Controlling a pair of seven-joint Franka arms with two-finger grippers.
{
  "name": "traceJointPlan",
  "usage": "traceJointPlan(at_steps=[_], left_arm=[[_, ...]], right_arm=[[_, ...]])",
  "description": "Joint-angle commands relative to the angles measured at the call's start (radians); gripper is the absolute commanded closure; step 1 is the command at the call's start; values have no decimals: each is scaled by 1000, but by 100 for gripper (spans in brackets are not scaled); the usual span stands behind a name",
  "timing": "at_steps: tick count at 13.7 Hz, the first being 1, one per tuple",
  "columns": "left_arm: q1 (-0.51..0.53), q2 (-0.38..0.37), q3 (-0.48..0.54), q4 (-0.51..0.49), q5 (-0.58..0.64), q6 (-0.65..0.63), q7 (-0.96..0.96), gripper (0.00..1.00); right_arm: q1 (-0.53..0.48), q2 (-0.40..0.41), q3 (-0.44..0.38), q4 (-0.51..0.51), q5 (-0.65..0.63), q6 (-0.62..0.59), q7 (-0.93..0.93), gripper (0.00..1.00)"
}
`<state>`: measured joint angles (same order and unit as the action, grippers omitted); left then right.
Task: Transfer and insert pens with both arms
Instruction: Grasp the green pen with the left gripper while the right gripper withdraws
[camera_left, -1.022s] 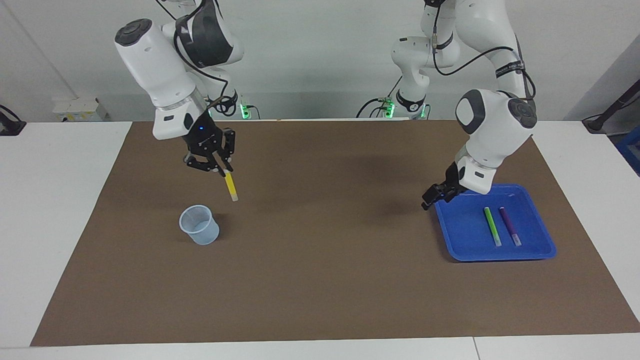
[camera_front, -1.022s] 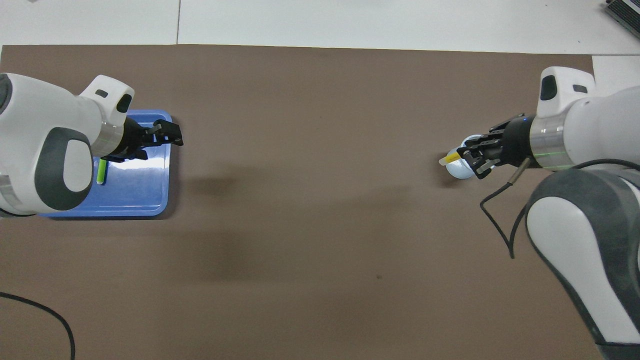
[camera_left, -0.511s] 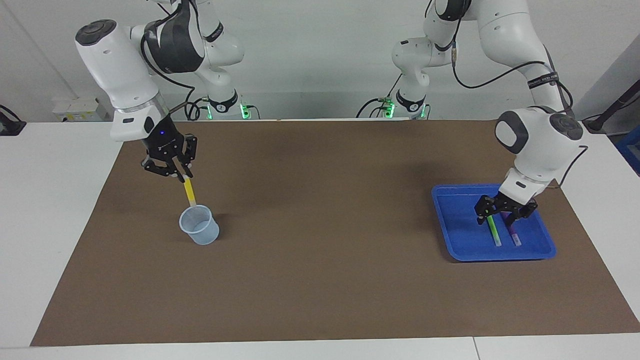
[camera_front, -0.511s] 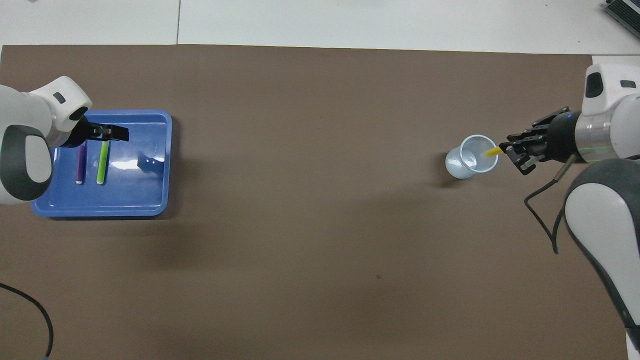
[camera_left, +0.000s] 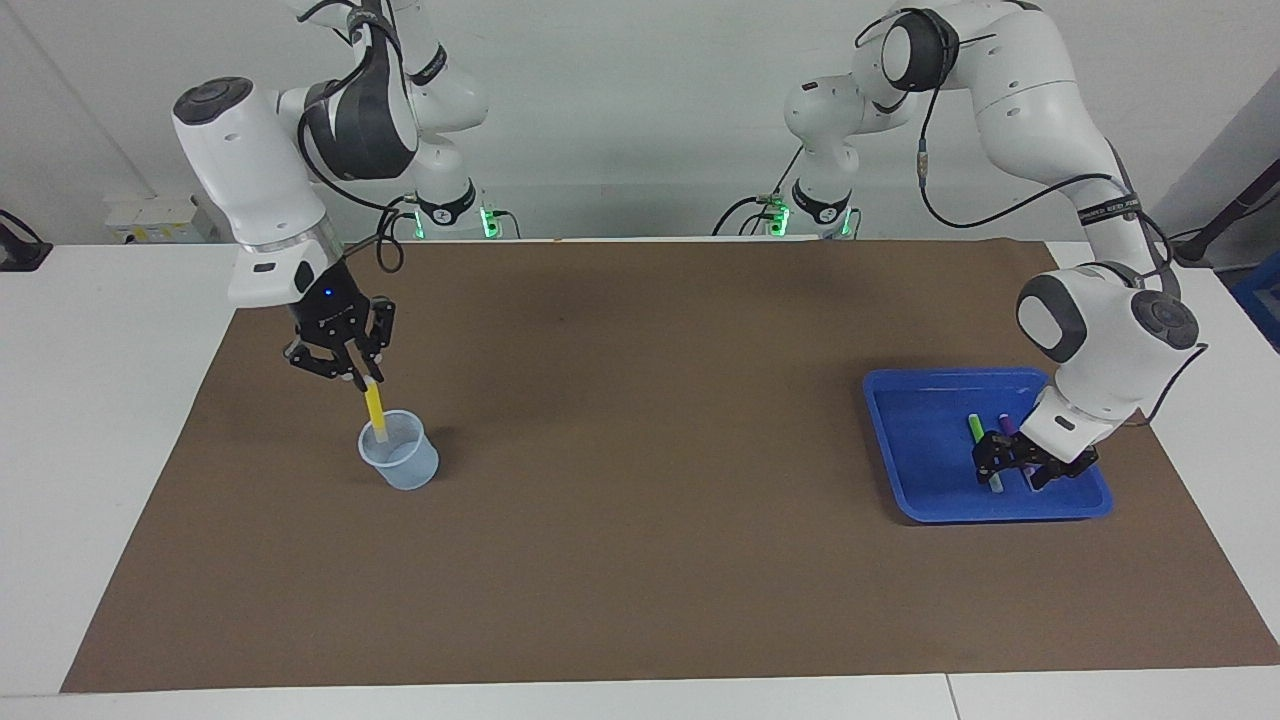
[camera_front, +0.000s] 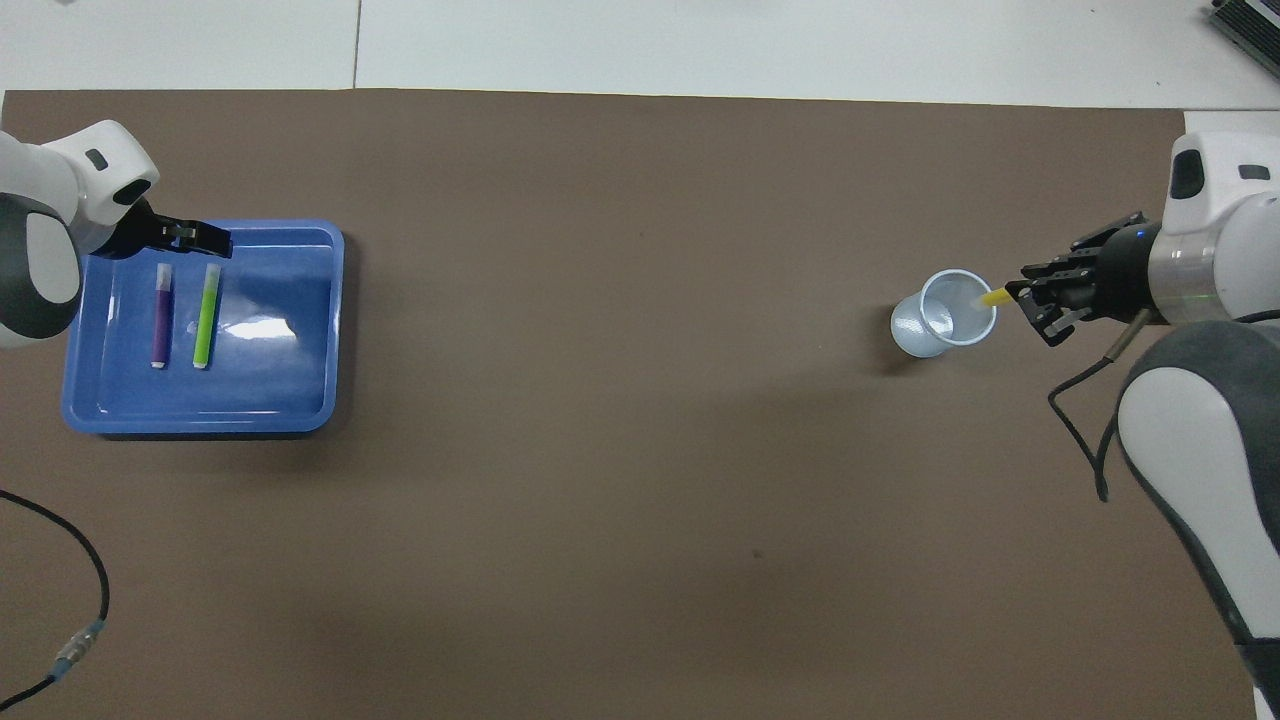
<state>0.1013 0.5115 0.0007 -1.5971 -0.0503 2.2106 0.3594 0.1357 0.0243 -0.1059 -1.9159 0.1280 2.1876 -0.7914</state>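
The yellow pen (camera_left: 373, 402) hangs nearly upright, tilted a little, its pale lower end dipping inside the rim of the clear cup (camera_left: 399, 452), which stands on the brown mat (camera_left: 640, 560) toward the right arm's end of the bench. The right claw (camera_left: 362, 379) is clamped on the pen's upper end, directly above the cup's robot-side rim, so the pen's long axis points down into the cup; letting go looks like all that insertion still needs.

The green pen (camera_left: 983, 446) and purple pen (camera_left: 1008, 427) lie side by side, parallel, in the blue tray (camera_left: 915, 440) toward the left arm's end of the bench. Their long axes run toward and away from the robots. The left claw (camera_left: 1022, 471) sits low over their ends farther from the robots; whether its fingers are apart or touching a pen I cannot tell. The left arm is much nearer these two pens.
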Motion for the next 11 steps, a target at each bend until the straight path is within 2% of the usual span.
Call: traceJointPlan(at_steps=[1, 3, 7, 8, 9, 10, 11], left_arm=[[32, 4, -7, -4, 21, 14, 42, 17], [35, -1, -7, -23, 32, 20, 59, 18], [48, -27, -7, -118, 36, 110, 84, 19], [44, -30, -7, -127, 36, 112, 84, 20], [41, -36, -7, -144, 36, 118, 82, 21], [41, -41, -7, -158, 36, 120, 82, 21], [44, -48, -8, -173, 36, 118, 84, 22]], right_arm=[[-10, 23, 12, -11, -18, 40, -12, 100], [-2, 29, 14, -31, -18, 40, -11, 100], [-2, 29, 12, -60, -18, 37, -9, 100], [-2, 29, 14, -60, -18, 35, -9, 90], [-2, 29, 14, -60, -18, 35, -9, 62], [-2, 29, 14, -60, -18, 32, -8, 46], [-2, 29, 14, -58, -18, 29, -8, 34]])
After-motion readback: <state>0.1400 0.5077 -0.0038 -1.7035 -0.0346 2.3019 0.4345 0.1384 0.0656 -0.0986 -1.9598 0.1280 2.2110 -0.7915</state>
